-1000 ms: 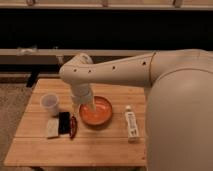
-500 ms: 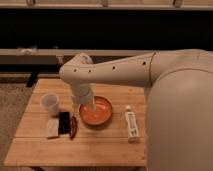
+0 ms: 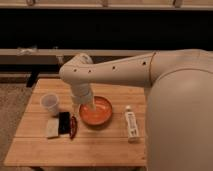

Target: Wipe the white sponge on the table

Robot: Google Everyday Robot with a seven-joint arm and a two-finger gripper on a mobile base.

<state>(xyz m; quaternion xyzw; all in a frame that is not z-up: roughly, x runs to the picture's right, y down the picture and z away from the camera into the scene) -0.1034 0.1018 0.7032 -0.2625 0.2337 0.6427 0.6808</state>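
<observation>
Lying near the left edge of the worktop (image 3: 95, 147): white sponge (image 3: 52, 128), touching a black block (image 3: 64, 123), with a cup (image 3: 50, 103) behind them. Bare boards run along the front edge. Well above the table, by the orange bowl (image 3: 102, 114) at centre: tool (image 3: 89, 106), state cannot be told. Beside the bowl lies a white bottle (image 3: 131, 124); the robot body (image 3: 180, 115) hides the right edge

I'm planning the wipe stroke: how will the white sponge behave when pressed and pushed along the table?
The sponge looks like a small soft block, so it probably squashes and weighs little. Lying flat on the table, it should slide, not roll. A black object lies beside it and might get nudged. The gripper is well above the table, by the orange bowl.
</observation>
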